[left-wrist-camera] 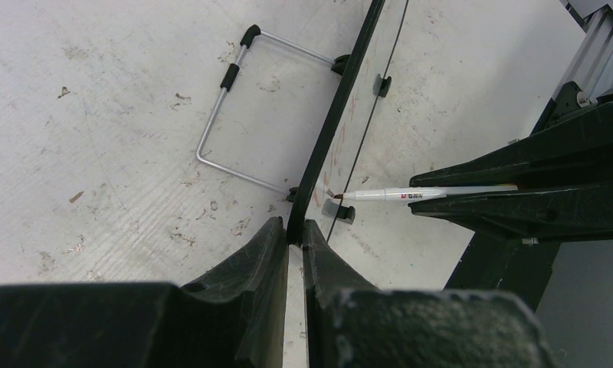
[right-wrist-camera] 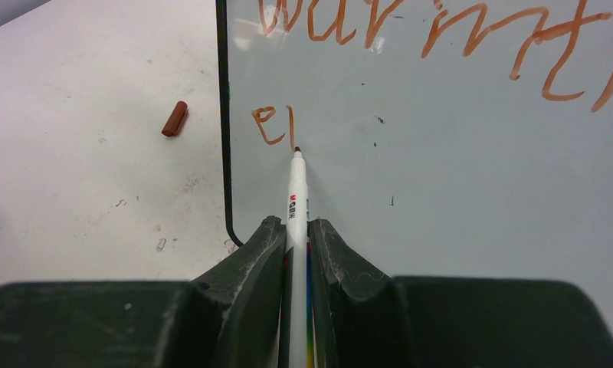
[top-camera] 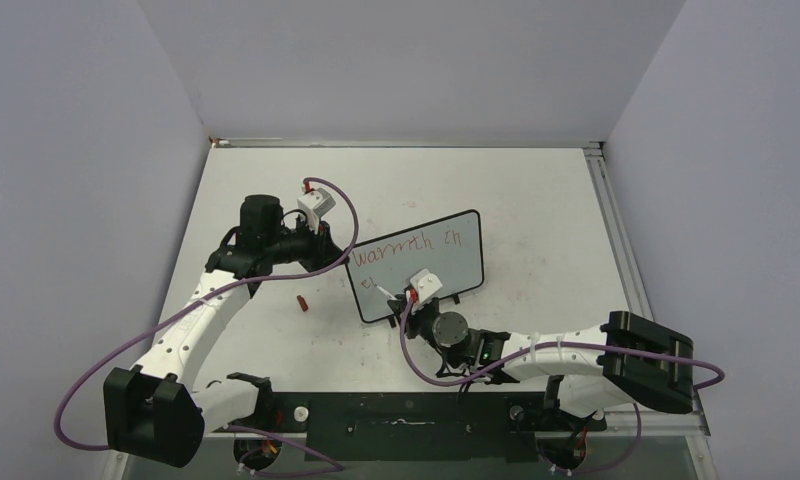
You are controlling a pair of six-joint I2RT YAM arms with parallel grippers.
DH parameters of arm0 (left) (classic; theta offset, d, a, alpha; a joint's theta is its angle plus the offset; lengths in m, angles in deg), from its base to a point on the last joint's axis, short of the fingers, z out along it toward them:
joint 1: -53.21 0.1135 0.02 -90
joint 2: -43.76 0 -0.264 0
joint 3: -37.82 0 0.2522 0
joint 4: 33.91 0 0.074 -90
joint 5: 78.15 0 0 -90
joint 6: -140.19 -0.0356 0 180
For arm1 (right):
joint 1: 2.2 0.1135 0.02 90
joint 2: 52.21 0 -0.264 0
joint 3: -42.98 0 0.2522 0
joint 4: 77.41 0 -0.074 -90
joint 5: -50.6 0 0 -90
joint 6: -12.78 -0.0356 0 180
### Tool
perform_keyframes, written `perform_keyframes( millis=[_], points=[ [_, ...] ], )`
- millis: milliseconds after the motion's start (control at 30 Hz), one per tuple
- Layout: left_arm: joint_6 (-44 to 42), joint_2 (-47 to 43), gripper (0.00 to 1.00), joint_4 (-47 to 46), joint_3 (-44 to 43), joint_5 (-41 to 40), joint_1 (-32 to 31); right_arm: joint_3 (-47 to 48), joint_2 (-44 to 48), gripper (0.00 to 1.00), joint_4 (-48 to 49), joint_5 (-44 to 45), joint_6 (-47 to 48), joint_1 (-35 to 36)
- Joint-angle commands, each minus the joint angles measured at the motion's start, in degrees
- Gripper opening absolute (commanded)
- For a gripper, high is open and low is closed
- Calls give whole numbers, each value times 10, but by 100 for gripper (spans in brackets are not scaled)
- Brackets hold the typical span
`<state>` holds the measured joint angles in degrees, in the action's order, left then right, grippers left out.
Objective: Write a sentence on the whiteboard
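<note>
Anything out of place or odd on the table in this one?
Only the red marker cap, lying loose on the table left of the whiteboard. Nothing looks spilled or broken.

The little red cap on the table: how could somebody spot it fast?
Find the whiteboard standing in the middle of the table. Just left of its lower left corner, the cap lies flat on the table, touching nothing. It is the only small, stubby, dark red piece lying loose; the other red is writing on the board.
</note>
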<state>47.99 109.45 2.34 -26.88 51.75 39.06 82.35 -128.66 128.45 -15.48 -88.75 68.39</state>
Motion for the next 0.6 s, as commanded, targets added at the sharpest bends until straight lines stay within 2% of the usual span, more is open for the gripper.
perform_keyframes(
  millis=[0,567],
  points=[
    [-13,1,0,24,2,-18,3,25,11,5,27,35,12,0],
    [-13,-2,0,23,2,-18,3,33,17,5,35,29,32,0]
  ],
)
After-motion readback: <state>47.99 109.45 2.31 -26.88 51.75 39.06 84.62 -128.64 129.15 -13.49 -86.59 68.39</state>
